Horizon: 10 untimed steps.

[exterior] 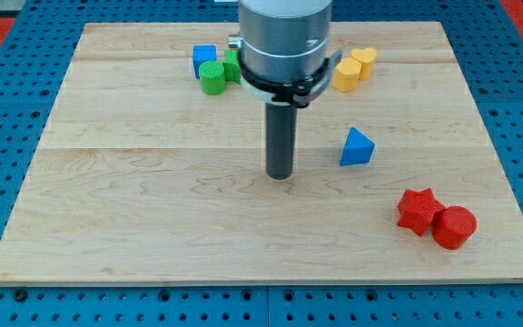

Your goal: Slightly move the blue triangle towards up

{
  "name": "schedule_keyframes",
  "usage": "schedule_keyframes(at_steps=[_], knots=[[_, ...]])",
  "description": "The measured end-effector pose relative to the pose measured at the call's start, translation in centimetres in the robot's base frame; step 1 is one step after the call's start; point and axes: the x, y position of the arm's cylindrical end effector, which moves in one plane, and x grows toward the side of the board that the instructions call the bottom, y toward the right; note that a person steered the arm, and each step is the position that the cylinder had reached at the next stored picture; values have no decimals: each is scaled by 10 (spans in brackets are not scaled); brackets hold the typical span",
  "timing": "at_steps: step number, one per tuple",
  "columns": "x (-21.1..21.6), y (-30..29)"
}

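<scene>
The blue triangle (357, 147) lies on the wooden board (152, 200), right of centre. My tip (281, 175) rests on the board to the triangle's left and a little lower, apart from it by a clear gap. The rod hangs from the grey arm head at the view's top centre.
A blue cube (204, 59) and a green cylinder (212, 79) sit at the top left of centre, with another green block (232, 64) partly hidden behind the arm. Two yellow blocks (353, 68) lie at the top right. A red star (419, 211) and red cylinder (454, 227) touch at the bottom right.
</scene>
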Motion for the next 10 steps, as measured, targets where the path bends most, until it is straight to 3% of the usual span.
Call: schedule_keyframes(at_steps=[1, 4, 6, 8, 9, 10], knots=[[0, 47], [0, 59], [28, 82], [-39, 56], [-50, 63], [-3, 80]])
